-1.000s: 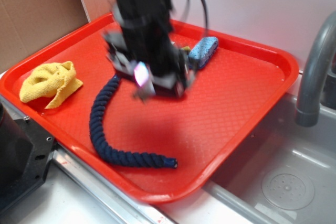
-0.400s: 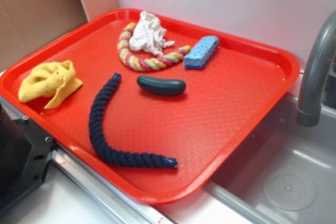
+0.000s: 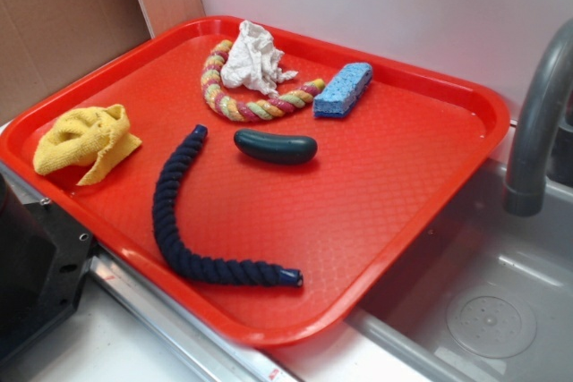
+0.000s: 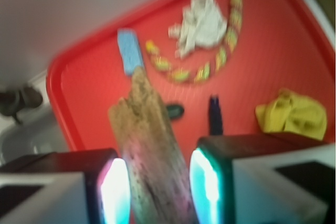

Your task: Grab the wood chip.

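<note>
In the wrist view, closest to the lens, the end effector (image 4: 157, 184) has the wood chip (image 4: 149, 156) standing between its two glowing pads (image 4: 113, 190), clenched on it or very nearly so; blur hides whether each pad truly touches the wood, but the piece hangs there well above the tray with nothing else to carry it, so I judge it grasped. The chip is rough, brown and grainy, and its jagged upper end points toward the blue sponge (image 4: 129, 51). Below and beyond it lies the red tray (image 4: 79, 103), seen from high up: the dark green sausage-shaped object (image 4: 175, 111) and the end of the navy rope (image 4: 214, 115) come first, the yellow cloth (image 4: 291, 114) sits off to one side, and farther on the multicoloured rope (image 4: 210, 61) curves around the white rag (image 4: 202, 22). The exterior view shows the same tray (image 3: 430, 176) with no arm over it and no chip on it, and the grey faucet (image 3: 537, 131) and the sink basin (image 3: 488, 310) beside it. The step in hand looks like the end of the grab, with the chip lifted clear of the tray. The next move calls only for a steady hold with the squeeze kept on, since the chip is rough and uneven and could twist or slide between the smooth pads.
</note>
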Action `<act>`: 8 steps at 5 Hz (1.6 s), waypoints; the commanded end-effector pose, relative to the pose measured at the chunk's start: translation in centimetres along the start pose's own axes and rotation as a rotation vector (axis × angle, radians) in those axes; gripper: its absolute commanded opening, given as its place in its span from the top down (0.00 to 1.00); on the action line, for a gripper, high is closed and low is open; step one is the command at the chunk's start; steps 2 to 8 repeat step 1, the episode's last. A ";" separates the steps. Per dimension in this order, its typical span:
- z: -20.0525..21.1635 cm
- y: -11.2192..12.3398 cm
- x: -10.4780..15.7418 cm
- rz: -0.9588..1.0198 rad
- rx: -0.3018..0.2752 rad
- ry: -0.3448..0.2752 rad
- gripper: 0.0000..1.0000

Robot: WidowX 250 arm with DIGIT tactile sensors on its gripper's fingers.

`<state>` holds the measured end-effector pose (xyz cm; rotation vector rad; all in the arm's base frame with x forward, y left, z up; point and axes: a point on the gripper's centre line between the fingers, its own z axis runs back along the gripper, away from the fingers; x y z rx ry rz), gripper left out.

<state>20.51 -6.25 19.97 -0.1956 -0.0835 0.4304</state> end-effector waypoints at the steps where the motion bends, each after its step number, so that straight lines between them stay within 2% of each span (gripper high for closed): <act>1: 0.3 -0.7 0.6 0.051 0.045 -0.025 1.00; 8: 0.3 -0.7 0.6 0.051 0.045 -0.025 1.00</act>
